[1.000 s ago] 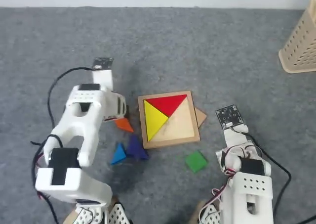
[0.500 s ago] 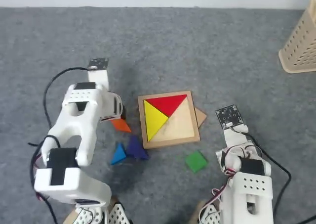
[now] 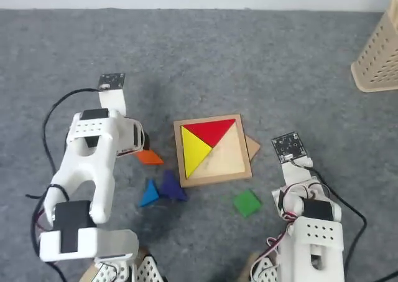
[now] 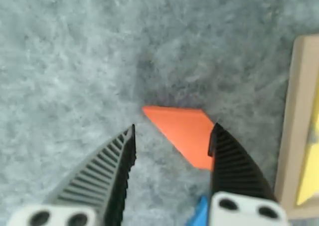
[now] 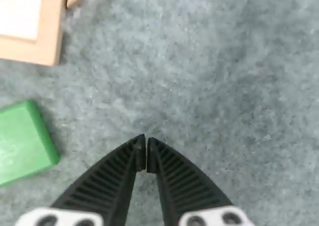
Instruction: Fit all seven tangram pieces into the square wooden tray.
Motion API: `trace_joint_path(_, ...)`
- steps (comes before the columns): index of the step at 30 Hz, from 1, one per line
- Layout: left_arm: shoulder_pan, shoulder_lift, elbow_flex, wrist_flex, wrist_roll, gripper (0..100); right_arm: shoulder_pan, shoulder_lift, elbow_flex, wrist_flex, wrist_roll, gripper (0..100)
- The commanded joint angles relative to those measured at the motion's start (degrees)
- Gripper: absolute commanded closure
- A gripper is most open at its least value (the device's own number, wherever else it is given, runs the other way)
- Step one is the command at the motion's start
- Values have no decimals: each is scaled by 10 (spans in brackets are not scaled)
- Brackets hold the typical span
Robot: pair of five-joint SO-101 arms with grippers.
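Note:
The square wooden tray [image 3: 213, 173] holds a red triangle [image 3: 210, 131] and a yellow triangle [image 3: 194, 150]. An orange piece [image 3: 149, 156] lies flat on the carpet left of the tray. My left gripper [image 4: 174, 130] hangs open over the orange piece [image 4: 184, 131], one finger on each side, the right one pushing it left. A blue triangle [image 3: 149, 193] and a purple piece [image 3: 171, 185] lie in front of the tray's left corner, and a green square [image 3: 247, 203] lies in front of its right. My right gripper [image 5: 142, 139] is shut on nothing, low over bare carpet beside the green square [image 5: 22, 141].
A tan piece [image 3: 252, 146] pokes out from behind the tray's right edge. A perforated beige basket [image 3: 379, 51] stands at the far right. The left arm [image 3: 93, 164] stretches along the table's left side. Grey carpet lies open behind the tray.
The left arm has swung leftward, away from the tray, uncovering more of the orange piece. The right arm has not moved.

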Motion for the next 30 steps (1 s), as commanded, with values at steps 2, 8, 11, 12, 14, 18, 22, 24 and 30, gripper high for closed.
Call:
trace_joint_path(2, -3, 9, -2, -6, -10, 776, -7, -12, -1, 9, 7, 992)
trace_joint_path(8, -1, 84, -44, -11, -10, 776, -7, -12, -1, 9, 7, 992)
trace_joint_path(11, -1, 111, -67, -10, -9, 776, -7, -12, -1, 9, 7, 992)
trace_joint_path(12, -1, 116, -74, -8, -9, 776, -7, -12, -1, 9, 7, 992)
trace_joint_path(14, 1, 120, -80, -8, -8, 776, -7, -12, -1, 9, 7, 992)
trace_joint_path(18, 18, 120, -85, -10, -5, 808, -7, -12, -1, 9, 7, 992)
trace_joint_path(22, 37, 120, -86, -16, -5, 863, -7, -12, -1, 9, 7, 992)
trace_joint_path(24, 37, 118, -87, -17, -5, 866, -7, -12, -1, 9, 7, 992)
trace_joint_path(30, -31, 10, -120, 44, 2, 865, -7, -16, 4, 9, 7, 992)
